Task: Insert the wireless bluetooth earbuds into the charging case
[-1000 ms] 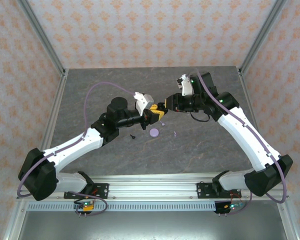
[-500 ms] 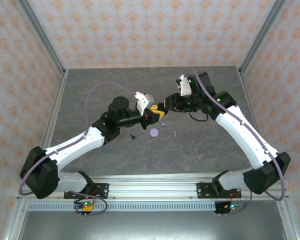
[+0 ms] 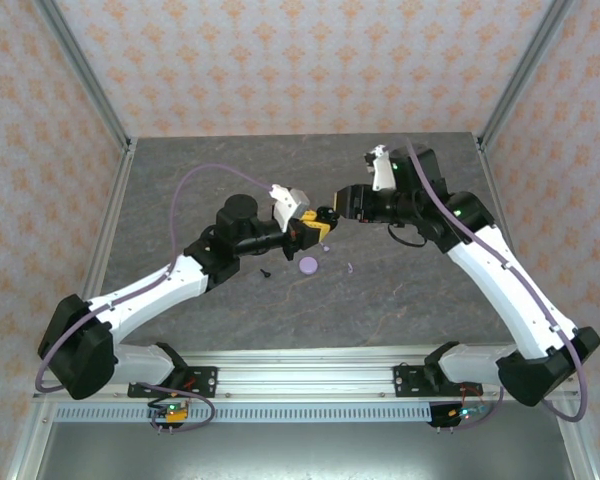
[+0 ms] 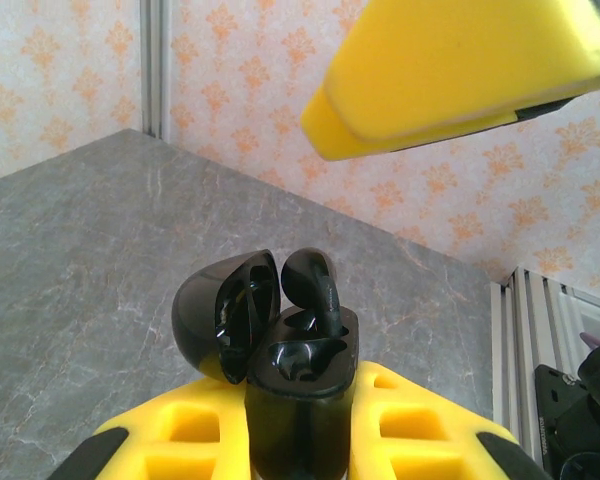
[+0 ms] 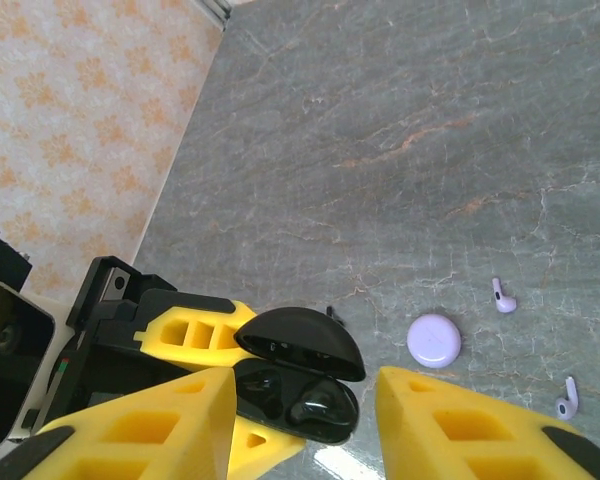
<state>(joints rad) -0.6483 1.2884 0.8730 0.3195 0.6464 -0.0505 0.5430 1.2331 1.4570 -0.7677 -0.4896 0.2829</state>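
Observation:
My left gripper (image 3: pixel 314 226) is shut on the black charging case (image 4: pixel 300 400), held upright with its lid (image 4: pixel 225 315) swung open. One black earbud (image 4: pixel 316 290) stands in the far socket; the near socket is empty. My right gripper (image 3: pixel 343 200) hangs open just right of the case, its yellow fingers (image 5: pixel 150 430) either side of it and nothing between them. The same case (image 5: pixel 300 400) lies below that gripper (image 5: pixel 300 440). Another black earbud (image 5: pixel 330 313) lies on the table. Two lavender earbuds (image 5: pixel 504 298) (image 5: pixel 568 400) lie further right.
A round lavender disc (image 3: pixel 308 265) rests on the grey table (image 3: pixel 400 290) in front of the grippers, with the loose black earbud (image 3: pixel 265 272) to its left and a lavender earbud (image 3: pixel 350 267) to its right. Cage posts and patterned walls ring the table.
My right gripper has drawn back to the right, away from the case, and its wrist has turned. The left arm holds the case almost where it was.

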